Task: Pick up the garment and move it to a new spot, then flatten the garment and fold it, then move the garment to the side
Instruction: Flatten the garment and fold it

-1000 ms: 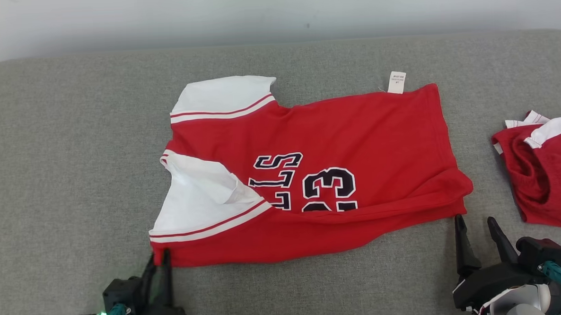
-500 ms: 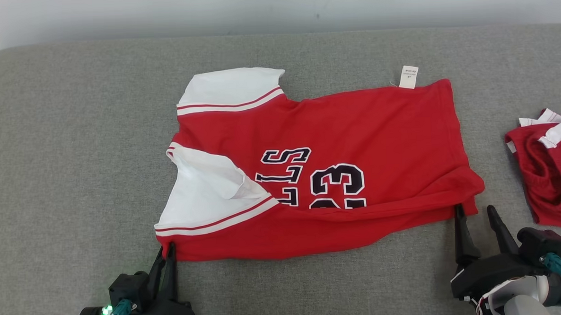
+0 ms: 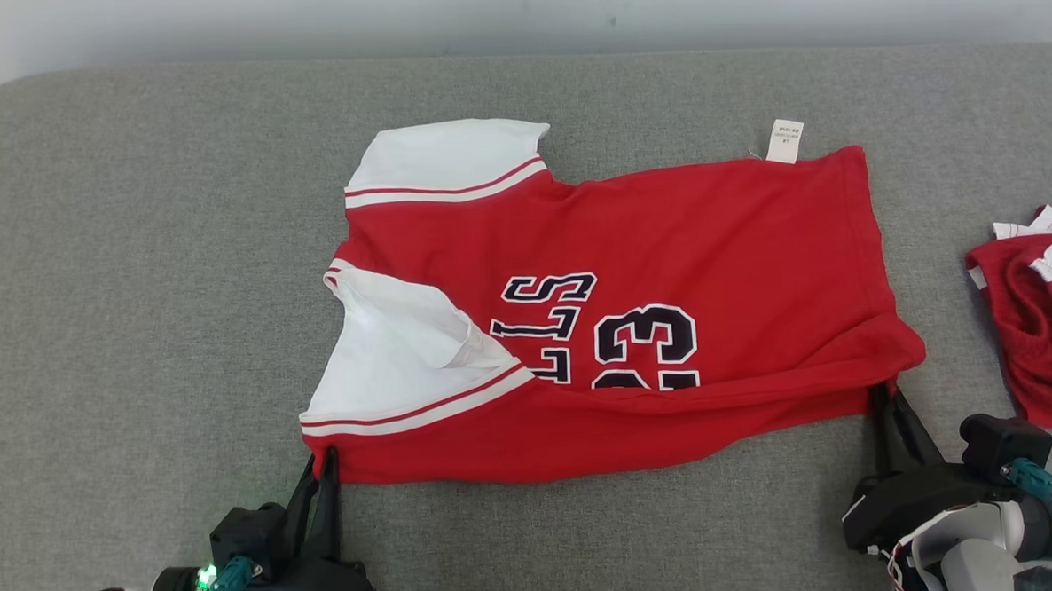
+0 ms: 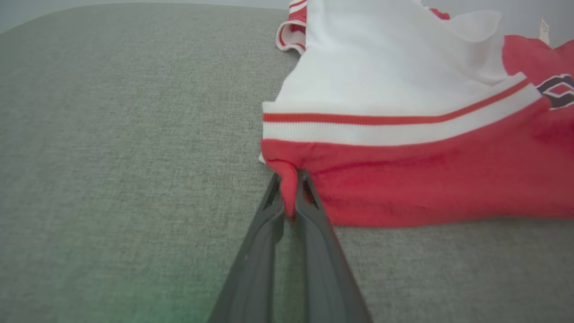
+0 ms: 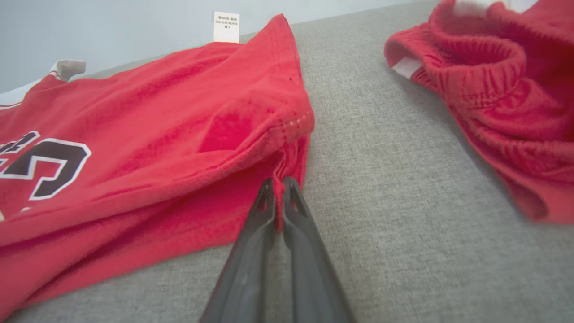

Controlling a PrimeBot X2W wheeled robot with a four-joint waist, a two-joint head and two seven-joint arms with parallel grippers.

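Left gripper (image 3: 322, 457): pinches the near left corner of the garment (image 3: 665, 236), red cloth bunched between closed fingers. Right gripper (image 3: 886, 397): clamps the near right corner likewise, fingers together on a fold of hem. Garment: lies spread on the grey padded surface (image 3: 116, 260); red with white sleeves, dark lettering and "23" uppermost, white label (image 3: 786, 140) at the far edge. Second red garment (image 3: 1047, 335): lies crumpled further right, apart from the first.

Garment (image 3: 710, 234) lettering (image 3: 643, 336) half hidden under its own fold (image 3: 673, 406)
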